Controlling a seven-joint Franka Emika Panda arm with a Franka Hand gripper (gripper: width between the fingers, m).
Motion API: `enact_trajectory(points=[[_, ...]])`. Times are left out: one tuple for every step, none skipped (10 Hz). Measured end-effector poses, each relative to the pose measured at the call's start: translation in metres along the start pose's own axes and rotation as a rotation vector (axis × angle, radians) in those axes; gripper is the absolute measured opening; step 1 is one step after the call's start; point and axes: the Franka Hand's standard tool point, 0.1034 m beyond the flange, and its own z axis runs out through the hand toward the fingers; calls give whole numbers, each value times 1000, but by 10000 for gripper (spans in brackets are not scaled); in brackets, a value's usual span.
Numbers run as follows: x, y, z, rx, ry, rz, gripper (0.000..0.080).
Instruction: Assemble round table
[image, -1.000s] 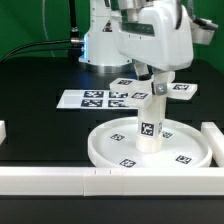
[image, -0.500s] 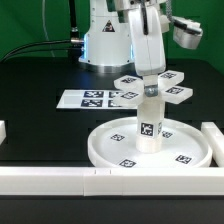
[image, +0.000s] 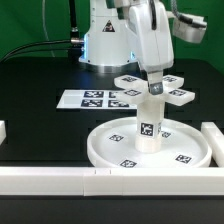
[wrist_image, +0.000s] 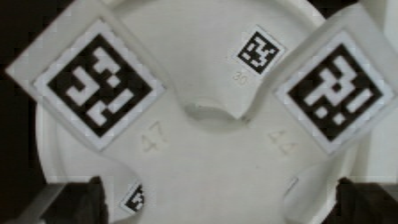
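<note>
So the big white disc of the round table is sitting flat on the black table, toward the exterior view's right, tucked in behind the front white rail. It has a raised rim and a few little black-and-white tags on its face. The white post stands upright right in the middle of it, at the hub, with a tag facing the camera.

At the top of the post there's a flat white cross-shaped piece with tagged paddles sticking out to the sides (this is a third part, and it looks like it's sitting on the post's top end, though the joint itself is hidden). In the wrist view that same piece fills nearly the whole frame, with large tags on its arms.

The gripper comes down from above, right over the middle of the cross piece. The fingers are apart, not clamped on it, but honestly I can't tell whether they're still moving: in the exterior view they blend into the white plastic, and in the wrist view only dark blurry bits show at the edge.

Behind all this, the marker board lies flat on the table toward the exterior view's left, apart from the disc. Another white rail runs along the exterior view's right, just beside the disc's rim.
</note>
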Motion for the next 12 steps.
enact_trajectory(points=[[-2, -3, -6, 12, -8, -12, 645], [-4, -4, -9, 19, -9, -15, 649], [-4, -4, -8, 17, -8, -40, 649], [-4, -4, -7, 16, -8, -60, 649], [-4, -3, -7, 8, -3, -134, 649], [-5, -4, -5, -11, -1, -265, 649], [-7, -6, -5, -30, -3, -380, 649], [-9, -6, -7, -49, -1, -521, 649], [-12, -8, -9, -63, -4, -637, 649], [-14, -8, -10, -72, -10, -720, 649], [-13, -8, -9, -71, -11, -765, 649], [-13, -8, -9, -72, -13, -858, 649]])
